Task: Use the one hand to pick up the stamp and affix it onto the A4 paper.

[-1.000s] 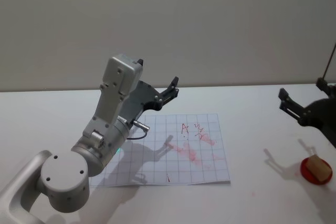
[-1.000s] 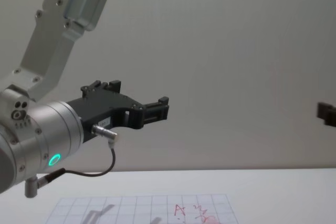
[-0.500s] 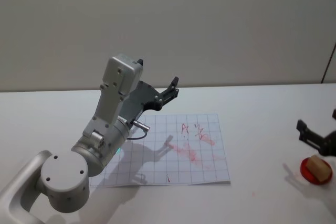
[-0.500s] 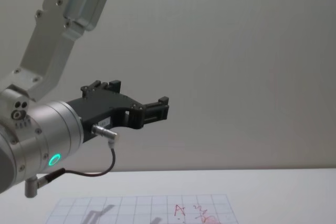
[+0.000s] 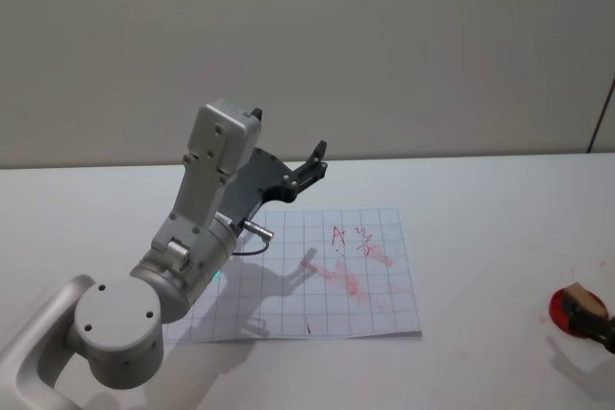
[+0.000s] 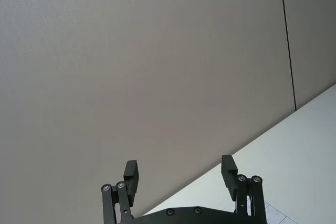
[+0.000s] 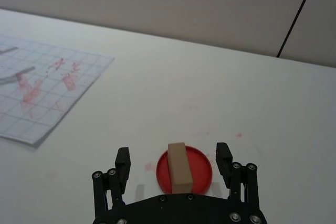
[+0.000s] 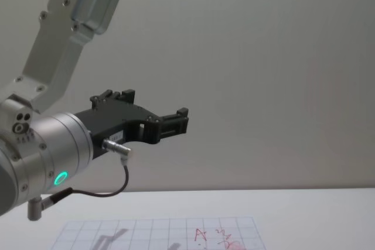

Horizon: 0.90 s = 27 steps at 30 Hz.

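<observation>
The stamp (image 7: 178, 169), a small light-tan block, is seen lying flat on a round red pad (image 7: 202, 169). The pad is set on the white bench (image 7: 157, 77) close to its right edge, toward the near side. In the head view only a corner of the stamp (image 5: 578, 294) is shown above the pad (image 5: 557, 312), the rest being covered by the right claw (image 5: 594, 322).

The right claw (image 7: 173, 153) is held open directly at the stamp. In its wrist view one black finger is seen on each side of the block, with a clear gap left on both sides, so no contact is made. Whether the fingertips have been brought down to the level of the block cannot be told.

The A4 paper (image 5: 317, 276), printed with a pale blue grid, is laid flat near the middle of the bench, well apart from the pad. Red ink marks and scribbles are carried on its right half. The paper's near corner is also caught in the right wrist view (image 7: 31, 98).

The left claw (image 5: 312, 162) is held open in the air above the paper's far left part, its fingers spread wide (image 6: 179, 167) and pointed toward the wall. A green ring light is shown on its wrist in the chest view, where the claw (image 8: 181, 121) is seen high over the paper (image 8: 146, 229).
</observation>
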Each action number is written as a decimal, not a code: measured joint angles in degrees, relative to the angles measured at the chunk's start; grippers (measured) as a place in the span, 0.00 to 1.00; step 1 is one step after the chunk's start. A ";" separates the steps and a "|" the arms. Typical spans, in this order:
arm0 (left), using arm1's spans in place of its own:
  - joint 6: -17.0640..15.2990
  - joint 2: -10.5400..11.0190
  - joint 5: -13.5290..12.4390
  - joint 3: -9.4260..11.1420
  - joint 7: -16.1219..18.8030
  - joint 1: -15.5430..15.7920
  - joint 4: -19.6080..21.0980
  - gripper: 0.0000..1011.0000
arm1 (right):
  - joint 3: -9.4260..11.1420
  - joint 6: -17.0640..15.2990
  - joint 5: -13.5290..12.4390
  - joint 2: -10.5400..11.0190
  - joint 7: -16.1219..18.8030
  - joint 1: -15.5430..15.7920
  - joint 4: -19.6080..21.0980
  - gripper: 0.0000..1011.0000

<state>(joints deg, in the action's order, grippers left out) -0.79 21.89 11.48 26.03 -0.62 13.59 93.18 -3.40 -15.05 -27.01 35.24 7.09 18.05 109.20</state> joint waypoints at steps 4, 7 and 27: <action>0.00 0.00 0.00 0.00 0.00 0.00 0.00 0.99 | 0.13 -1.35 0.92 0.65 -0.10 0.46 -0.08 0.99; 0.00 0.00 0.00 0.00 0.00 0.00 0.00 0.99 | 0.13 -2.21 1.59 0.82 -0.01 0.34 -0.52 0.99; 0.00 0.00 0.00 0.00 0.00 0.00 0.00 0.99 | -2.15 -6.28 5.82 -1.17 3.89 -5.46 -5.02 0.90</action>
<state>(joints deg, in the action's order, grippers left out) -0.79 21.89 11.48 26.02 -0.62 13.59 93.17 -5.55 -21.34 -21.19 34.07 10.98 12.59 104.19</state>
